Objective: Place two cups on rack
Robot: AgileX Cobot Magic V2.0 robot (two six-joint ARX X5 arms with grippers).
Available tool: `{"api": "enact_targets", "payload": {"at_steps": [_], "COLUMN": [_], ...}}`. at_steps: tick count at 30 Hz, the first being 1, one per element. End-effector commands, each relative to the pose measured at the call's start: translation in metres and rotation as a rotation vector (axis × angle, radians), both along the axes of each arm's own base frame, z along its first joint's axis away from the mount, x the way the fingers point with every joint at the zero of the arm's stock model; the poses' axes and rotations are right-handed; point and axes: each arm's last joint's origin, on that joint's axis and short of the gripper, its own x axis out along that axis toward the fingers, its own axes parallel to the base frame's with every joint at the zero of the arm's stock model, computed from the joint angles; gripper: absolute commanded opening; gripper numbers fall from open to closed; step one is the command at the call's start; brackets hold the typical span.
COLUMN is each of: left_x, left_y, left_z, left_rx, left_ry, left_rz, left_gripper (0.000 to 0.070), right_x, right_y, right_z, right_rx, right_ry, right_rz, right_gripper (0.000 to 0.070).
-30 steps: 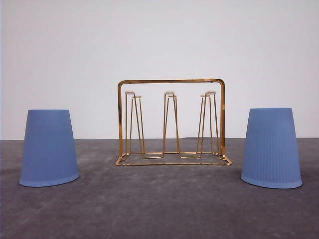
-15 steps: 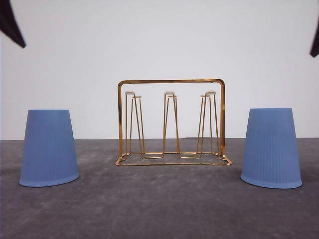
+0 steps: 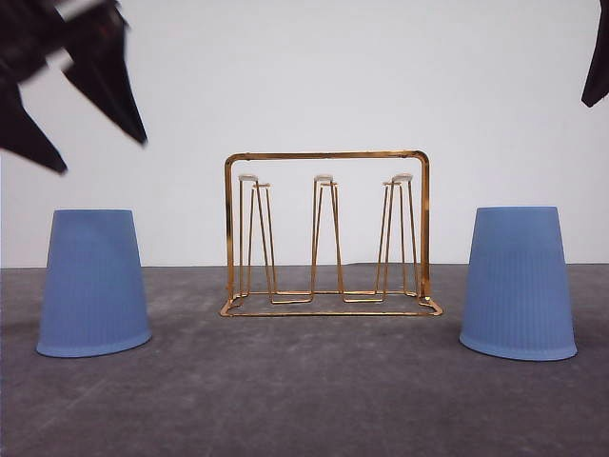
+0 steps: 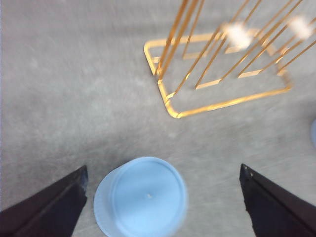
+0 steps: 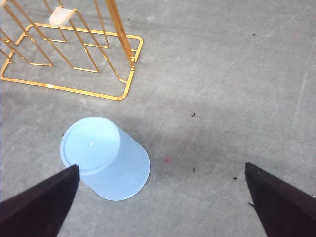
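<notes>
Wide-spread, the left claw [image 3: 71, 119] hangs in the front view's upper left, above the left cup [image 3: 93, 284]. At the upper right edge, the right claw [image 5: 160, 207] also gapes over the right cup [image 3: 518, 283]. Between both upside-down cups, centre frame, stands the gold rack [image 3: 326, 233].

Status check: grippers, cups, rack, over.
Left gripper open above left cup. Right gripper open near right cup. Both cups upside down on table; rack empty, unobstructed.
</notes>
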Motion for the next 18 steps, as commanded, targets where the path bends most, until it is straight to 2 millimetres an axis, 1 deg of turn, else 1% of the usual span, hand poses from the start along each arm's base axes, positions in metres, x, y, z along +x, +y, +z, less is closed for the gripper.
{"api": "enact_targets", "payload": {"at_steps": [1,7,10,11,14,16,18], "left_x": [0.008,0.024,0.028,0.028,0.028,0.027,0.028], "left_y": [-0.006,-0.015,-0.016,-0.017,-0.019,-0.021,-0.024], "left_z": [-0.006,-0.037,-0.046,-0.047,-0.046,-0.045,-0.041], "left_rx": [0.028,0.118,0.126,0.126,0.122,0.118,0.103], "left_ry": [0.019,0.114,0.152,0.158,0.15,0.145,0.14], "left_rz": [0.002,0.013,0.018,0.021,0.013,0.008,-0.008], "left_gripper": [0.0597,0.0596,0.0579,0.056,0.0406,0.0367,0.0359], "right_x": [0.001,0.001,0.001,0.001,0.001,0.001,0.001], "right_y": [0.0,0.0,0.0,0.0,0.0,0.0,0.0], "right_z": [0.004,0.004,0.004,0.004,0.004,0.004,0.004], "right_rx": [-0.004,-0.004,-0.004,-0.004,-0.004,-0.004,-0.004], "right_ry": [-0.014,-0.014,-0.014,-0.014,-0.014,-0.014,-0.014], "right_rz": [0.01,0.01,0.01,0.01,0.01,0.01,0.01], "right_gripper": [0.07,0.07,0.07,0.07,0.07,0.07,0.07]}}
